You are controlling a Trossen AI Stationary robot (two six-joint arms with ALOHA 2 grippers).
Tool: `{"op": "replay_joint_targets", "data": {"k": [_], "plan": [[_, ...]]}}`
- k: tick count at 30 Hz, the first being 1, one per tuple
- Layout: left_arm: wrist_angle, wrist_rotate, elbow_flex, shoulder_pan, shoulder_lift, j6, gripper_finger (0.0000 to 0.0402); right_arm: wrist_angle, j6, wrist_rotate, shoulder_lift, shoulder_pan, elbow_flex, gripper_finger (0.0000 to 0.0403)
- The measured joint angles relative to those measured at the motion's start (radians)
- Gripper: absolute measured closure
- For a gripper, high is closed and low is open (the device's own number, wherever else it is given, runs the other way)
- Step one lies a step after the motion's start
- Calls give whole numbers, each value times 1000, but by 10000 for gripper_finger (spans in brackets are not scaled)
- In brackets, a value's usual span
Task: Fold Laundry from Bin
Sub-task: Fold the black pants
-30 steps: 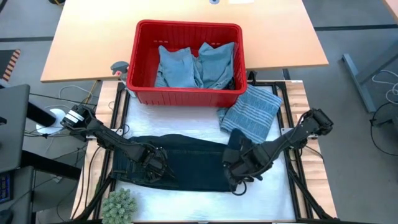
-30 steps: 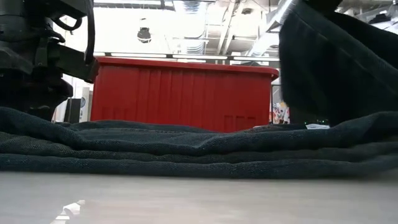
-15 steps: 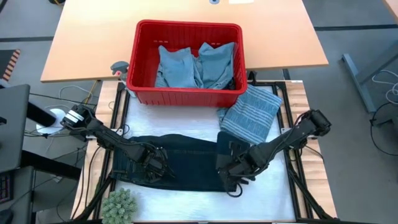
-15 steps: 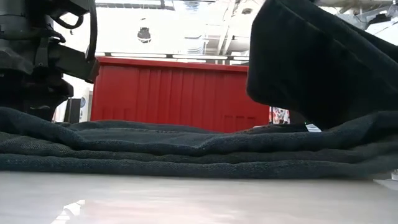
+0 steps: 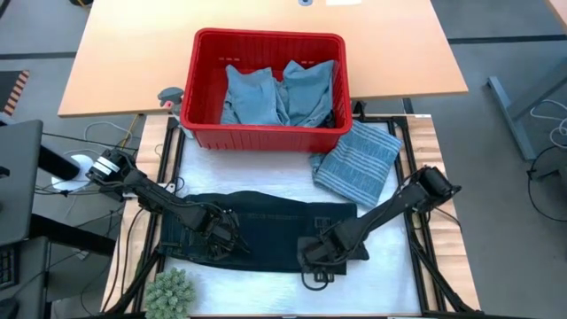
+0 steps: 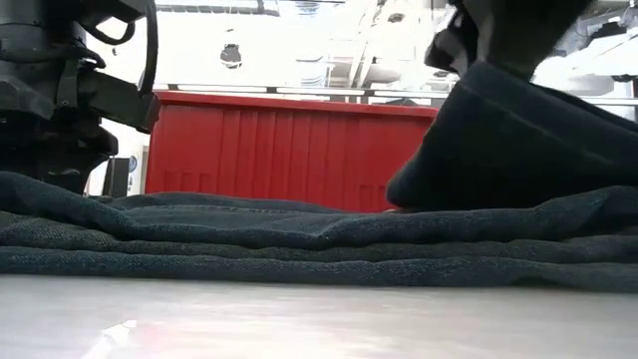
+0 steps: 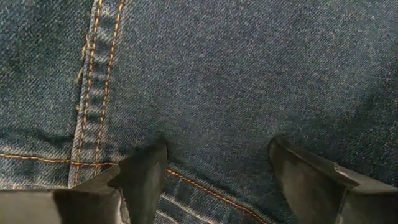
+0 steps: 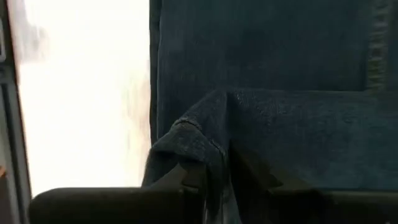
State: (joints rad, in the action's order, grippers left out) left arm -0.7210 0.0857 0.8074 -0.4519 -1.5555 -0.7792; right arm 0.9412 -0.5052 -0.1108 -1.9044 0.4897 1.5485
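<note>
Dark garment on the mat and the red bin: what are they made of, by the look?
Dark garment: looks like denim, a matte navy twill with a diagonal weave and orange double stitching along its seams. Probably jeans, though its full shape is not visible. Bin: likely moulded plastic, a smooth, slightly glossy red, with vertical ribs on its wall and a thick rim.

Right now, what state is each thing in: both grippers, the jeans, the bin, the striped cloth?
Left gripper: open, pressed down on the jeans.
Right gripper: pinching a fold of the jeans' edge.
Jeans: spread flat on the table, partly folded over.
Bin: upright, holding light blue garments.
Striped cloth: folded, lying beside the bin.
</note>
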Motion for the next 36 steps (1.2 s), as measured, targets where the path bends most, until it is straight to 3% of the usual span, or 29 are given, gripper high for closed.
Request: {"op": "replay_joint_targets", "data": {"k": [7,14,17,21,26,31,36], "plan": [[10,8,0,0,0,-1,127,154,23,-89,15,-15,149,338],[21,14,0,0,0,0,127,34,69,-98,14,-26,189,354],[21,14,0,0,0,0,127,64,28,-97,2,-33,188,352],[22,15,0,1,0,6,127,202,-94,-101,1,-7,187,328],[22,16,0,1,0,15,127,342,-228,-57,1,94,187,251],[24,-20,0,3,0,26,127,408,-516,-103,15,221,186,171],[27,-29,0,3,0,37,127,503,-1102,-209,102,332,174,154]]}}
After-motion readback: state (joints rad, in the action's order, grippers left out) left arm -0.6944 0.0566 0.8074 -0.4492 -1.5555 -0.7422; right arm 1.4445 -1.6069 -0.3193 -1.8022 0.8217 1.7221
